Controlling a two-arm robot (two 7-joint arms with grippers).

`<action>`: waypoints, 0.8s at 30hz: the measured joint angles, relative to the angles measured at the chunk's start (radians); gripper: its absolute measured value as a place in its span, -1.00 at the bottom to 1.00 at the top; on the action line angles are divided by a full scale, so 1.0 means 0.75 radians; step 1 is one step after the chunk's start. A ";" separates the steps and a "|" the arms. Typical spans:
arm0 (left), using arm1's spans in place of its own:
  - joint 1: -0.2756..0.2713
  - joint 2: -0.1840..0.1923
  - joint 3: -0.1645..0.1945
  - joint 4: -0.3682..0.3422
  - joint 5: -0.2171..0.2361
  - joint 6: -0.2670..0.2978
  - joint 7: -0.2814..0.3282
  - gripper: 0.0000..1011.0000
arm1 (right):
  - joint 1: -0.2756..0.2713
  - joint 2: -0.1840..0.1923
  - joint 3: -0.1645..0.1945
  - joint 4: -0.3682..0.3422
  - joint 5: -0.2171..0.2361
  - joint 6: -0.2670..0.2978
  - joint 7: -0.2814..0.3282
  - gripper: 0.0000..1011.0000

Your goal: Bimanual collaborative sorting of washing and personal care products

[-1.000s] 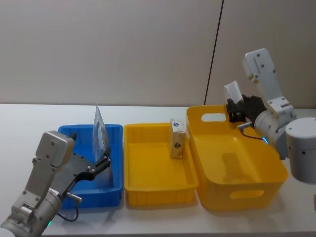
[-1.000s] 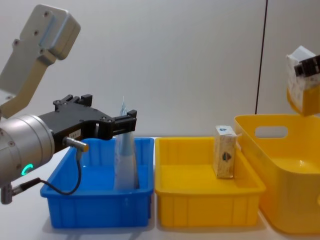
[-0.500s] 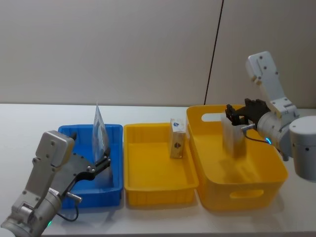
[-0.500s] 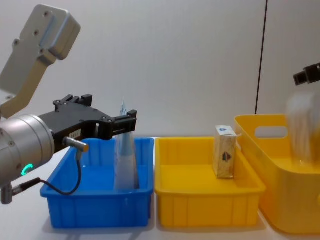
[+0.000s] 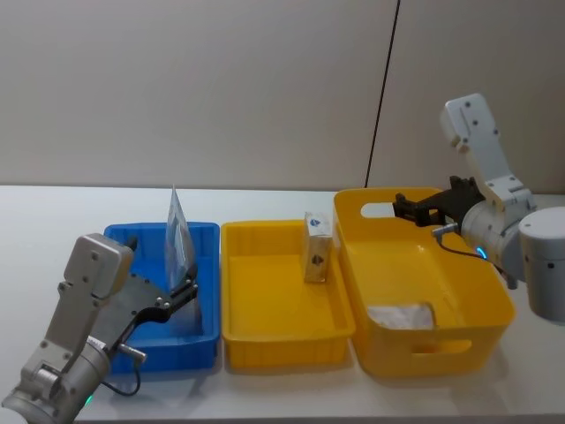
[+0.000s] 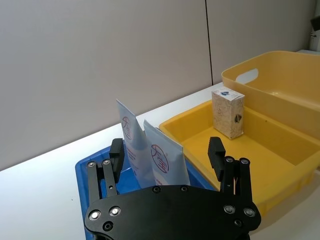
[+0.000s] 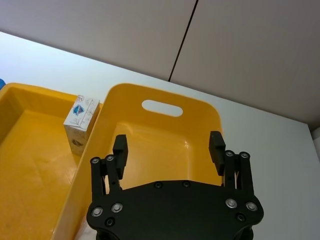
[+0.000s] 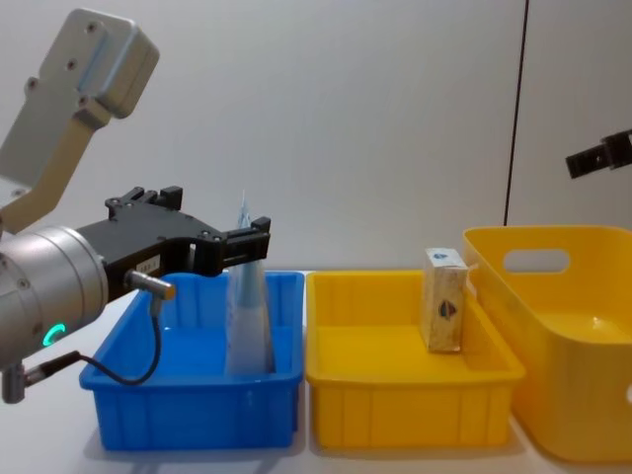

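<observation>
My left hand (image 6: 166, 149) is low over the blue bin (image 5: 205, 228), its fingers (image 6: 116, 151) spread wide. Two pale silvery-blue tapered squeeze tubes (image 6: 162, 159) stand upright in the bin, and they show just ahead of that hand, in the gap between its fingers. I cannot tell whether either finger touches them, and the hand is not closed on anything. From the chest camera, the tubes (image 8: 247, 306) rise above the bin wall right at the fingertips.

My right hand (image 7: 167, 142) hovers above the far end of the big yellow handled basket (image 5: 388, 355), fingers wide apart and empty. Below it and nearer to me, a small pale package (image 5: 402, 315) lies flat on the basket floor, well apart from the fingertips.

A small tan-and-white carton (image 5: 317, 247) with a blue mark stands upright in the middle yellow bin (image 5: 282, 343). It is off to the right hand's left, against the bin wall next to the basket. All three containers sit side by side on the white surface (image 5: 53, 221).
</observation>
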 joint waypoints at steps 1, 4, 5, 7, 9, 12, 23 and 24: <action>0.000 -0.001 0.000 0.000 0.000 0.000 0.000 0.98 | 0.000 0.000 0.000 0.001 0.000 0.001 0.001 0.94; 0.000 -0.007 -0.001 0.005 0.000 -0.002 0.000 0.98 | 0.000 0.000 0.001 0.001 0.000 0.002 0.001 0.98; -0.001 -0.009 -0.001 0.007 -0.001 -0.003 0.000 0.98 | 0.001 0.001 0.001 0.002 0.001 0.002 0.002 0.98; -0.002 -0.022 -0.002 0.017 -0.004 -0.009 0.001 0.98 | 0.001 0.001 0.001 0.002 0.001 0.003 0.002 0.98; -0.004 -0.032 -0.002 0.026 -0.008 -0.013 0.003 0.98 | 0.001 0.001 0.001 0.002 0.001 0.003 0.002 0.98; -0.009 -0.068 -0.003 0.060 -0.021 -0.027 0.009 0.98 | 0.001 0.001 0.002 0.003 0.001 0.004 0.003 0.99; -0.039 -0.173 0.005 0.185 -0.029 -0.060 0.049 0.98 | 0.002 0.001 0.002 0.004 0.002 0.005 0.004 0.98; -0.045 -0.188 0.007 0.205 -0.025 -0.065 0.056 0.98 | 0.002 0.001 0.002 0.004 0.002 0.005 0.005 0.98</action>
